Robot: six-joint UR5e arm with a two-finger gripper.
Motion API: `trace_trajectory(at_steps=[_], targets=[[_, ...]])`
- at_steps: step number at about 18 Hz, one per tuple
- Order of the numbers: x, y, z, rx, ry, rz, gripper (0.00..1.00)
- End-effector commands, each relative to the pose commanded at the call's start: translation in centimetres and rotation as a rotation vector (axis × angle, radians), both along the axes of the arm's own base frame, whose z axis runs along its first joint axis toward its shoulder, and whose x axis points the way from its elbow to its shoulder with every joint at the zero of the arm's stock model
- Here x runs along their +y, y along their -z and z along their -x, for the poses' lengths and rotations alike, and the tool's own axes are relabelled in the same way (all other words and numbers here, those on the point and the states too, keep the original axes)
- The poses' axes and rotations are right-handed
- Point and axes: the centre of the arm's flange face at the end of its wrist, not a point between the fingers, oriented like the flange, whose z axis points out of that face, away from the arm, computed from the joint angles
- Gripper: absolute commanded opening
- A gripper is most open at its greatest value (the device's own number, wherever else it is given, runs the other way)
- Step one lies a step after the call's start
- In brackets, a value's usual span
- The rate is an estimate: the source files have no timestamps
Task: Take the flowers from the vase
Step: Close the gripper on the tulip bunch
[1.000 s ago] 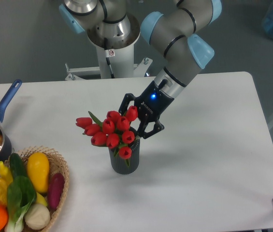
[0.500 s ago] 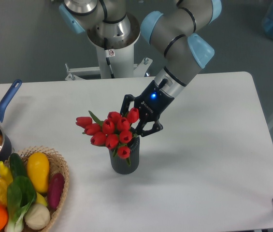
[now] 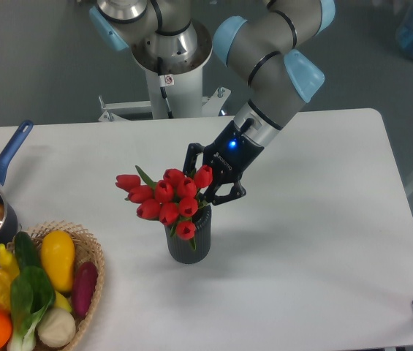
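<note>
A bunch of red tulips, the flowers [image 3: 164, 199], stands in a short dark grey ribbed vase [image 3: 190, 246] at the middle of the white table. The blooms spread to the left, wider than the vase mouth. My gripper [image 3: 207, 180] comes in from the upper right and its two dark fingers hold the right side of the bunch just above the vase rim, with one tulip between them. The stems are hidden behind blooms and fingers. The vase rests on the table.
A dark saucepan with a blue handle [image 3: 5, 162] sits at the left edge. A wicker basket [image 3: 91, 252] of vegetables stands at the front left. The robot base [image 3: 169, 69] rises behind the table.
The gripper and the bunch have both hardly moved. The vase has stayed in place.
</note>
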Motion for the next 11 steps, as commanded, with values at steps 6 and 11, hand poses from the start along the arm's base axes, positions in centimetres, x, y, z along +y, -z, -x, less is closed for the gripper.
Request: trace_trajectory(at_steps=[6,11], targets=[[-0.07,-0.11,0.03,-0.008,-0.004,-0.012,0.33],[-0.48,-0.79,0.11,0.001,-0.011,-0.016,0.33]])
